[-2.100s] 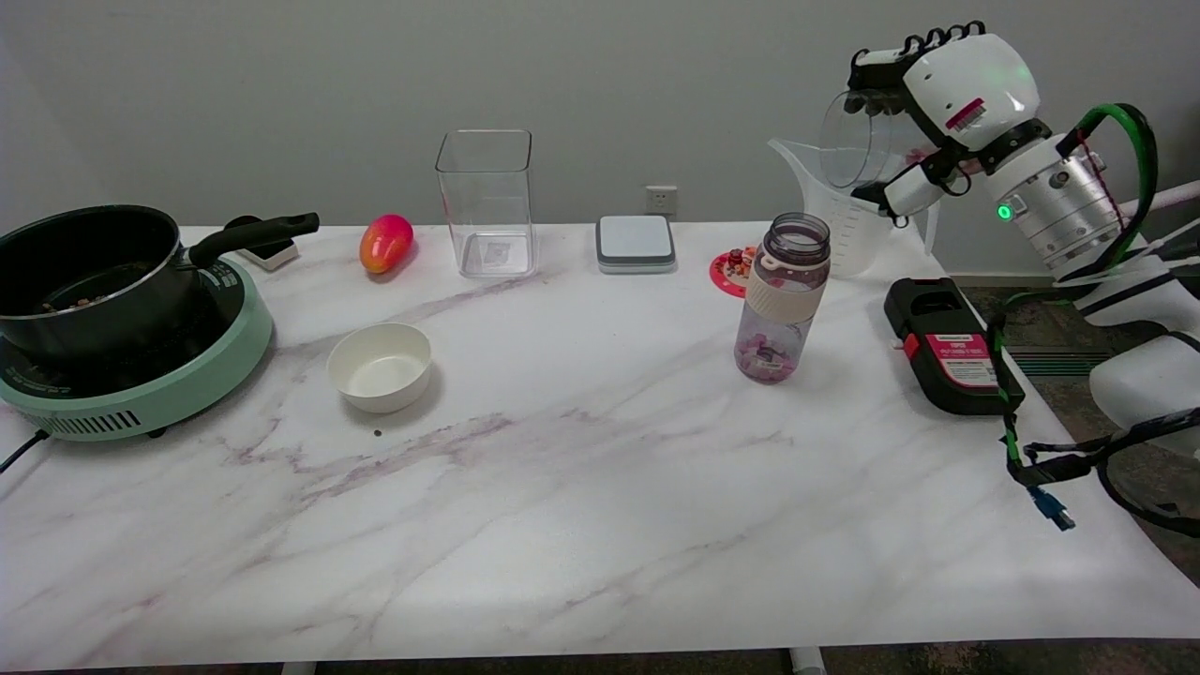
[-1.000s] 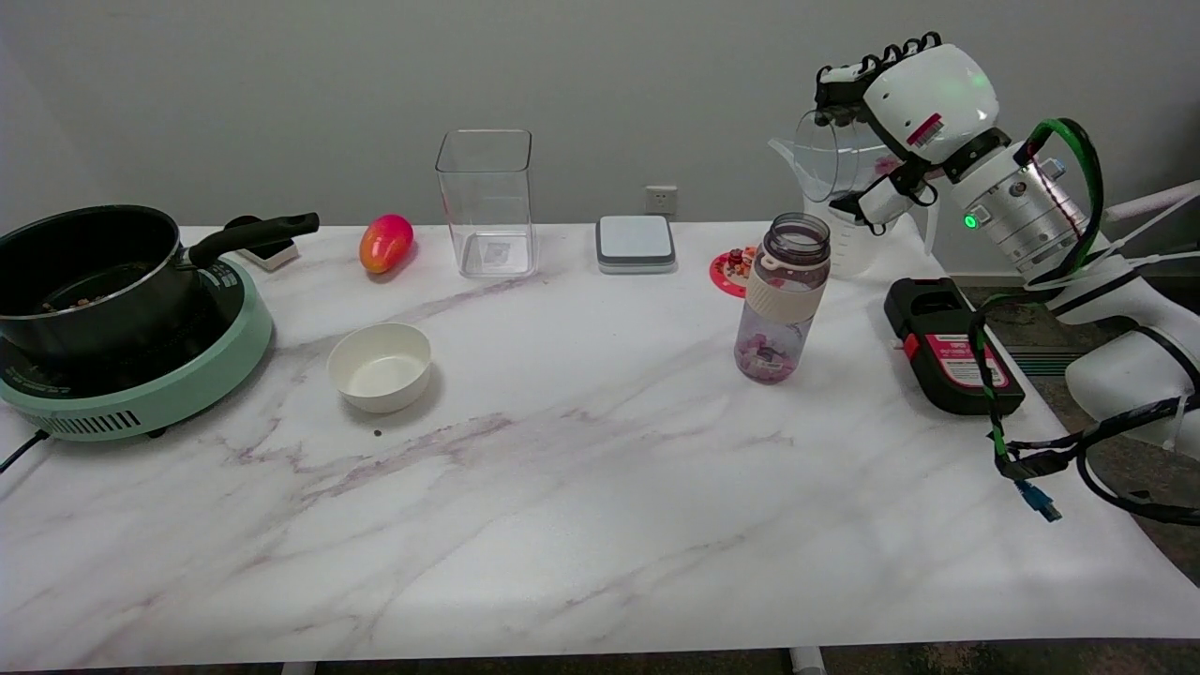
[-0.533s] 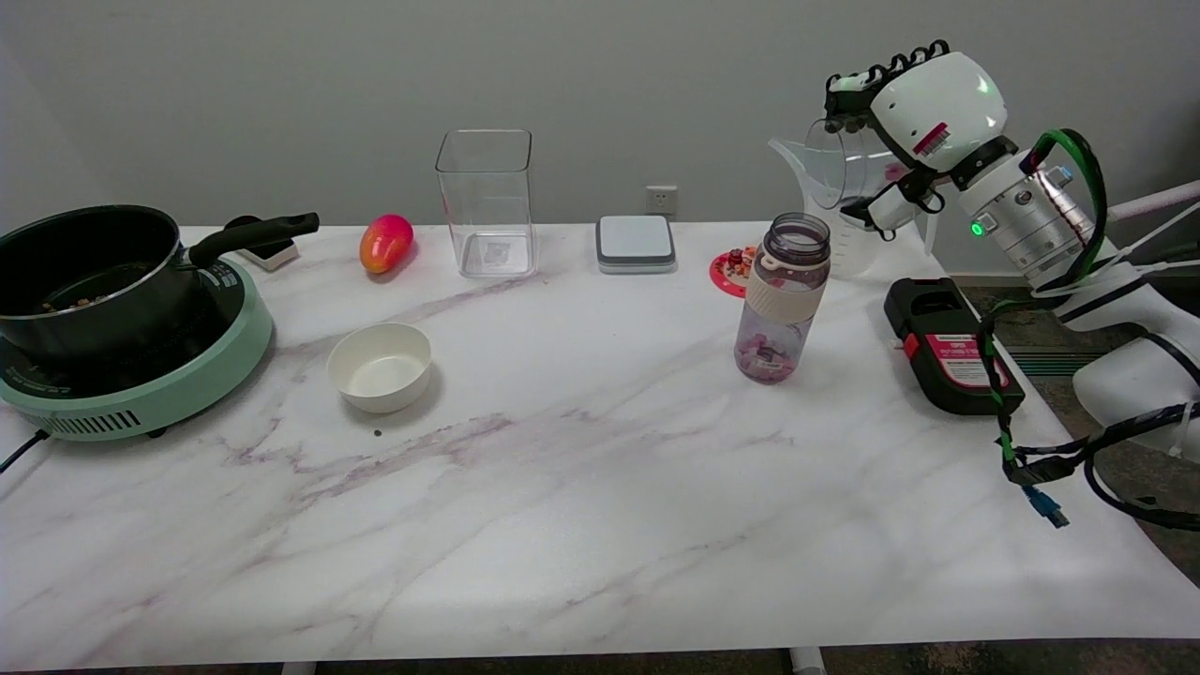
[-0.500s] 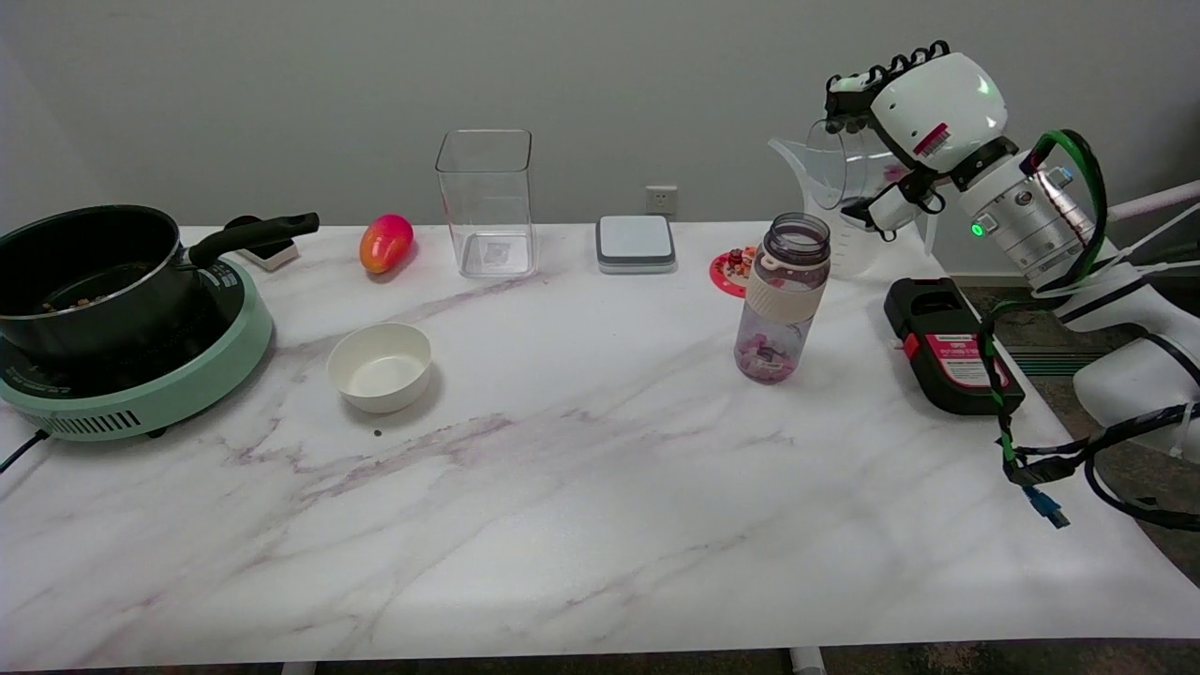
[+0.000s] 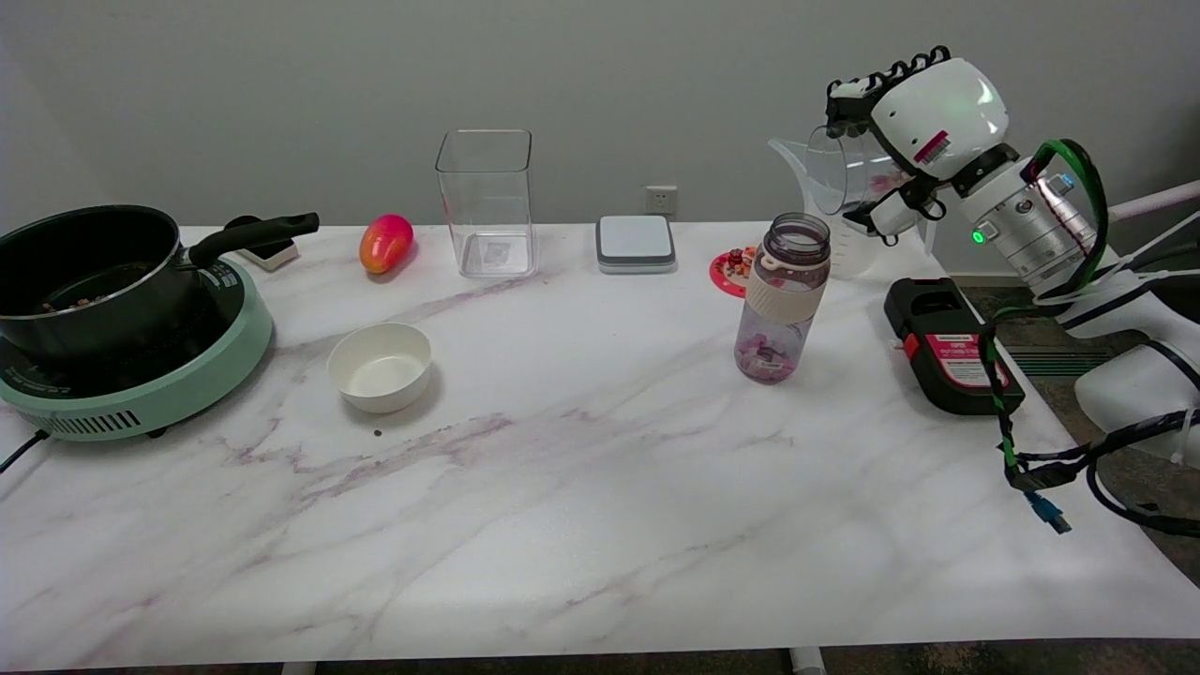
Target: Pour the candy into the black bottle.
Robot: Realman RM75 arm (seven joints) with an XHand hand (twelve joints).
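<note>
Gripping clear cup (image 5: 844, 171) tipped sideways, right hand (image 5: 923, 122) hangs high, up and right of black bottle (image 5: 783, 298). Pink candy (image 5: 885, 172) sits deep in cup. Bring cup mouth directly over bottle's open neck below-left of hand; tilt slowly.

The right arm reaches up from the lower right, its hand (image 5: 923, 122) raised, fingers apparently curled around something clear.
</note>
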